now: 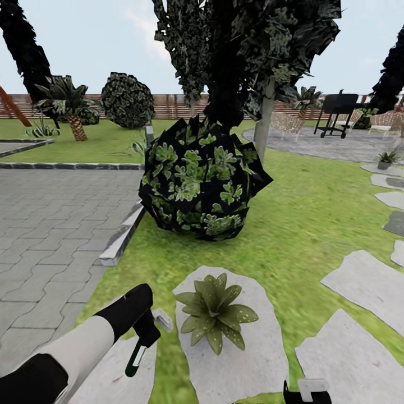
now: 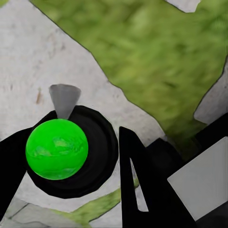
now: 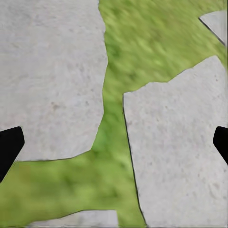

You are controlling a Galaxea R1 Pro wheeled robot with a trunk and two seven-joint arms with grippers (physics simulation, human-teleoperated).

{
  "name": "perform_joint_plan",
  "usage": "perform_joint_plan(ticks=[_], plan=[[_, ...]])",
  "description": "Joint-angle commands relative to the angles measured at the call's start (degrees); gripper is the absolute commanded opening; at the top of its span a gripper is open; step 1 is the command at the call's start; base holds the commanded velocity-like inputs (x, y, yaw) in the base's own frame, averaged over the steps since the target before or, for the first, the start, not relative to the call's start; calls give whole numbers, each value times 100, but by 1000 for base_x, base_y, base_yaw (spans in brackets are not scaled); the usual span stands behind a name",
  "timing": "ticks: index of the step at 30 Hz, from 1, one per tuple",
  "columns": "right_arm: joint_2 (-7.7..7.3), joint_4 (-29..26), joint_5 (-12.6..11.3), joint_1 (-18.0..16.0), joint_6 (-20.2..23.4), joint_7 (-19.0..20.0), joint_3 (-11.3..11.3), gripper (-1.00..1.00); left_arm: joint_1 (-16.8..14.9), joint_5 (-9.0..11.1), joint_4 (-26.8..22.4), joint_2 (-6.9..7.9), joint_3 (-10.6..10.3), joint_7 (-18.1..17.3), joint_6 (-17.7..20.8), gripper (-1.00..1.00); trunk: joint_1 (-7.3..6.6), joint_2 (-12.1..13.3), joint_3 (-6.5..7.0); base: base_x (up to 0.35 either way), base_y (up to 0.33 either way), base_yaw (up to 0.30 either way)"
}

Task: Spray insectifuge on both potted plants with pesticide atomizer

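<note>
holding the spray bottle (image 1: 136, 359) in the left gripper (image 1: 145, 335), fingers (image 2: 142, 190) pinched on it, bottle hanging down over a grey stepping stone (image 1: 112, 376). seen along those fingers as a bright green round body (image 2: 57, 149) inside a black ring, pale nozzle (image 2: 63, 99) poking out past it. just beside that gripper, toward the robot's right, a potted plant (image 1: 214, 312) of white-speckled leaves on another stone (image 1: 235, 359). well beyond, a black-backed leafy bush (image 1: 201, 179); far off to the right, a second small potted plant (image 1: 386, 159) near the patio (image 1: 336, 145). right gripper (image 3: 114, 142) spread wide, black fingertips (image 3: 8, 145) far apart, above lawn (image 3: 142, 42) and stones, gripping nothing.
</note>
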Motion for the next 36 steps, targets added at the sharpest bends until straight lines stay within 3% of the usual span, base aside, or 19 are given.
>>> perform_joint_plan(ticks=[1,7,21,23,25,28,36], plan=[[-1,8,58,-5,-8,-40,-14,100,2,-55,-16,6,-18,-60,6,-100,-1,-2,-5,0,305,-264],[1,8,58,-5,-8,-41,-14,100,6,-51,-15,6,-18,-60,6,-100,-1,-2,-5,24,217,-264],[5,8,58,-5,-8,-40,-14,100,194,-60,-16,26,-9,-36,-1,-100,-1,-2,-5,7,11,-264],[5,8,58,-5,-8,-40,-14,100,194,-17,-40,51,23,-67,3,-100,-1,-2,-5,0,0,-264],[5,8,58,-5,-8,-40,-14,100,191,160,-70,80,208,-113,-10,-100,-1,-2,-5,0,0,-201],[5,8,58,-5,-8,-41,-14,100,179,235,-80,90,362,-154,-47,-100,-1,-2,-5,0,0,-66],[-3,8,58,-5,-17,-47,-14,100,183,217,-77,86,385,-126,-100,-100,-1,-2,-5,-34,12,-3]])
